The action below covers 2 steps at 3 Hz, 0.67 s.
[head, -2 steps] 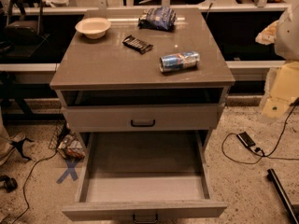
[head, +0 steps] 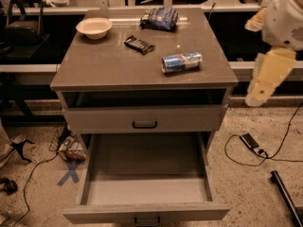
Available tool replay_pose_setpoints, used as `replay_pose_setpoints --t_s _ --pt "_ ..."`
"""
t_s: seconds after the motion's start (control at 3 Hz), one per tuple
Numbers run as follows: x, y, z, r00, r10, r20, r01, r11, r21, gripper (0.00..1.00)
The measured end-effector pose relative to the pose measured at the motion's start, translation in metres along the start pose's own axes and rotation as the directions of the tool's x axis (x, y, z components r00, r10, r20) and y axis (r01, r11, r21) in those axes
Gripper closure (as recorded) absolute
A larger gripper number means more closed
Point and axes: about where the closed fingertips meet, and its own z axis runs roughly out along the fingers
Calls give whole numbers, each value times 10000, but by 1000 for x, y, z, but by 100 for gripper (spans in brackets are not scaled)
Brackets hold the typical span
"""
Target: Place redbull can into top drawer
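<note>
The redbull can point(head: 182, 62) lies on its side on the right part of the grey cabinet top point(head: 104, 70), shiny end to the left. The lower drawer point(head: 147, 193) is pulled out wide at the bottom of the view, its pale-grey tray empty, with a small dark handle point(head: 147, 220) on its front. My gripper point(head: 255, 94) hangs at the end of the white and cream arm point(head: 279, 18) at the right edge, beside the cabinet, right of the can and apart from it. It holds nothing that shows.
A white bowl point(head: 94, 27), a flat black bar packet point(head: 139, 44) and a dark blue snack bag point(head: 159, 18) lie on the cabinet top. A shallower closed drawer front point(head: 144, 118) sits above the open drawer. Cables point(head: 251, 143) and clutter point(head: 71, 148) lie on the floor.
The arm has moved a little left, toward the cabinet. The can and the drawer have not moved.
</note>
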Motion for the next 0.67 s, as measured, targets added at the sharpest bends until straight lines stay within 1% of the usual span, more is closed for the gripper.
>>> replay_pose_setpoints --t_s 0.33,0.67 --pt "-37 -66 35 9945 -1048 46 1045 9934 463 0" --pt "-65 -101 68 9854 -1700 -128 1704 9848 351 0"
